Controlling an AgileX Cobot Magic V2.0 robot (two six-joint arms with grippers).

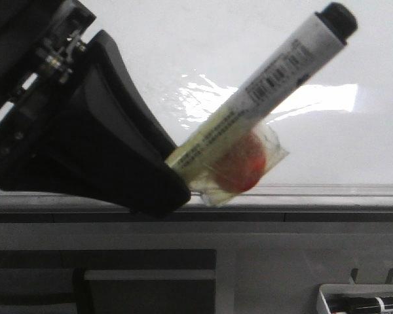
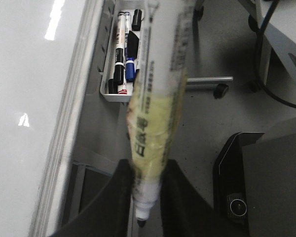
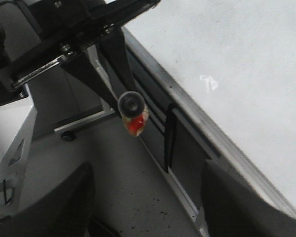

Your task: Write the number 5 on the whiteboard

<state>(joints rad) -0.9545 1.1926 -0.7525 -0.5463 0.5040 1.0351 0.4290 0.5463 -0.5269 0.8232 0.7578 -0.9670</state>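
Observation:
My left gripper (image 1: 173, 169) is shut on a white marker (image 1: 275, 75) wrapped in yellowish tape, with a red blob (image 1: 243, 163) under clear tape on its side. The marker tilts up to the right in front of the glossy whiteboard (image 1: 183, 39). In the left wrist view the marker (image 2: 155, 108) sits between the jaws of the left gripper (image 2: 147, 170), dark tip away from the wrist, off the whiteboard (image 2: 24, 98). My right gripper (image 3: 148, 168) is open and empty beside the whiteboard (image 3: 227, 49), facing the marker's end (image 3: 131, 104). No number 5 shows; I see only glare spots.
A grey metal rail (image 1: 301, 196) runs along the board's lower edge. A white tray (image 2: 104, 84) with several markers hangs below the rail; it also shows in the front view (image 1: 322, 296). A black box (image 2: 246, 173) and wheeled stand legs stand on the floor.

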